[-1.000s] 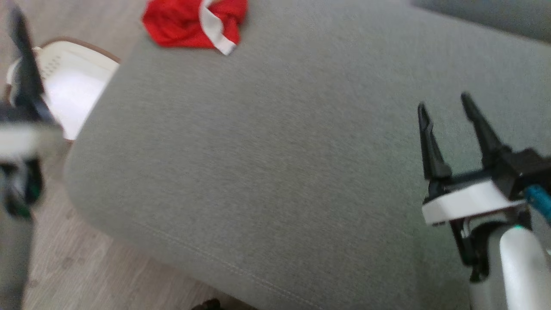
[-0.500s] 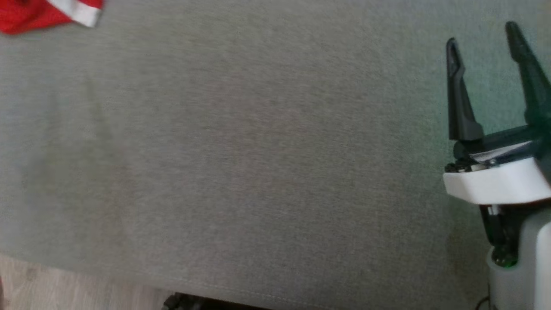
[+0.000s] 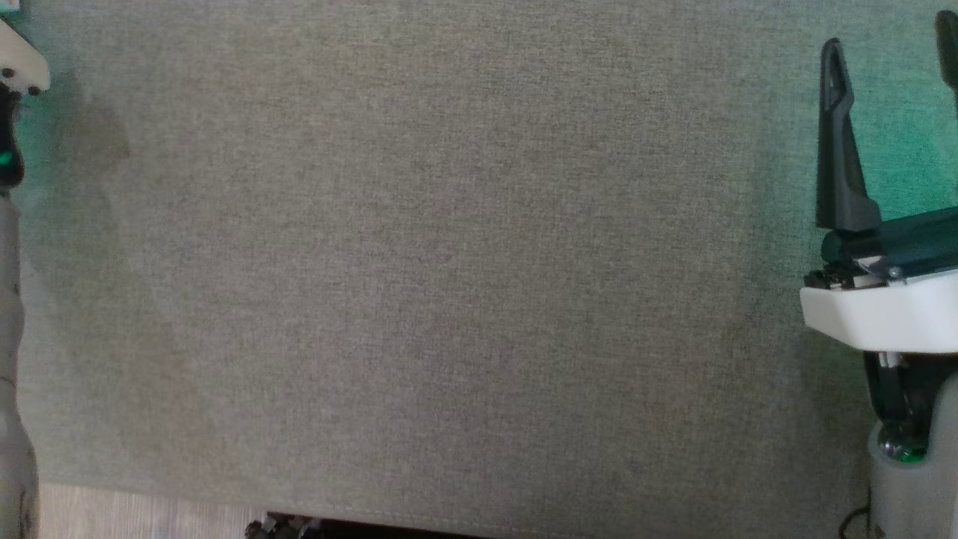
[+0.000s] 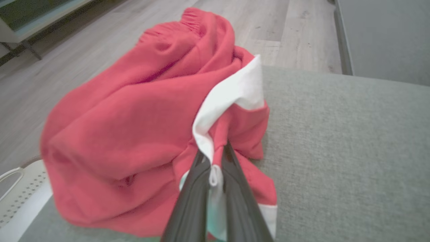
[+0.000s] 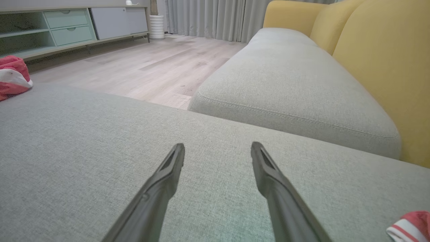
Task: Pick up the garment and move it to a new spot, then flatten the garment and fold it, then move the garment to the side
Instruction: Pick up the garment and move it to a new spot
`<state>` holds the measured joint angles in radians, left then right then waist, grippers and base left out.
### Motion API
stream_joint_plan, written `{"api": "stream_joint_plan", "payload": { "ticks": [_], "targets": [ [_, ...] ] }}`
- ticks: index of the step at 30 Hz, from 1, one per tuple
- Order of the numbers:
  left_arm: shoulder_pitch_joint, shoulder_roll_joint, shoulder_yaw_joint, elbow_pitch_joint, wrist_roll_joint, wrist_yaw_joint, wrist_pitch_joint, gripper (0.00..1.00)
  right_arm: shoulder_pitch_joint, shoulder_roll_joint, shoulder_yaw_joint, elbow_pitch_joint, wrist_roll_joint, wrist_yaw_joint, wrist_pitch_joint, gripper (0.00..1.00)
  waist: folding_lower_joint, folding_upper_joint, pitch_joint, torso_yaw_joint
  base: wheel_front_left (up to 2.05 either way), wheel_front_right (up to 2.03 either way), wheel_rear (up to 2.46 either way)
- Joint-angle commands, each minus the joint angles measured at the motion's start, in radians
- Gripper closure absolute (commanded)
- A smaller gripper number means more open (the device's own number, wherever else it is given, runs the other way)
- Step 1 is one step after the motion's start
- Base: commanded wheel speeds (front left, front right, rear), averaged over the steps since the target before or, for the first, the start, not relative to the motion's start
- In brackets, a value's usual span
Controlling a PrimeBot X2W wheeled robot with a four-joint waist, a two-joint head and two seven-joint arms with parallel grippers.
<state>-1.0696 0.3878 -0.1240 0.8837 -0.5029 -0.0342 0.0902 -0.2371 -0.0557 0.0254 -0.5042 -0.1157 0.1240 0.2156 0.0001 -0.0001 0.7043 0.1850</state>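
The garment [image 4: 134, 127] is a crumpled red piece with white bands, lying at the edge of the grey cushion [image 4: 336, 151]. My left gripper [image 4: 215, 153] is shut on a fold of its white band and red cloth, pinched between the dark fingertips. In the right wrist view the garment [image 5: 11, 77] sits far off at the left edge. My right gripper [image 5: 218, 149] hovers open over bare cushion with nothing between its fingers. It stands at the right side of the head view [image 3: 891, 37]. Part of my left wrist [image 3: 11, 75] shows at that view's left edge.
A pale perforated object [image 4: 20, 195] sits beside the cushion's edge below the garment. A second grey seat cushion [image 5: 289, 74] and yellow sofa backs [image 5: 386, 50] lie beyond my right gripper. Another red-and-white cloth [image 5: 410, 225] peeks in at the lower right. Wooden floor [image 5: 151, 70] surrounds the seat.
The head camera has swung, so the garment has slid out of its top left. My right gripper stays open at that view's right.
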Motion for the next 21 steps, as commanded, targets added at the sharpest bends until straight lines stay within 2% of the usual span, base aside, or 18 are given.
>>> {"api": "stream_joint_plan", "payload": {
  "ticks": [1,7,11,17,21],
  "targets": [
    [-0.031,0.070,0.023,-0.006,0.007,-0.002,-0.027,1.00,-0.008,0.001,0.021,-0.041,-0.006,0.007,-0.005,0.00,-0.0001,0.0001,-0.008,0.004,0.00,0.00,0.00],
    [-0.063,0.087,0.000,0.038,0.028,-0.034,-0.111,1.00,-0.009,0.003,0.023,0.002,0.015,0.007,-0.034,0.00,-0.0001,0.0001,-0.068,0.000,0.00,0.00,0.00],
    [-0.088,0.129,-0.042,0.039,0.070,-0.056,-0.141,1.00,0.003,0.005,0.017,0.063,0.048,0.007,-0.071,0.00,-0.0001,0.0001,-0.146,-0.023,0.00,0.00,0.00],
    [-0.126,0.172,-0.151,-0.026,0.136,-0.087,-0.110,1.00,0.037,0.005,0.000,0.184,0.137,0.007,-0.146,0.00,-0.0001,0.0001,-0.313,-0.082,0.00,0.00,0.00],
    [-0.119,0.152,-0.258,-0.134,0.146,-0.095,-0.053,1.00,0.079,0.005,-0.001,0.270,0.189,0.007,-0.192,0.00,-0.0001,0.0001,-0.424,-0.130,0.00,0.00,0.00]
  ]
}}
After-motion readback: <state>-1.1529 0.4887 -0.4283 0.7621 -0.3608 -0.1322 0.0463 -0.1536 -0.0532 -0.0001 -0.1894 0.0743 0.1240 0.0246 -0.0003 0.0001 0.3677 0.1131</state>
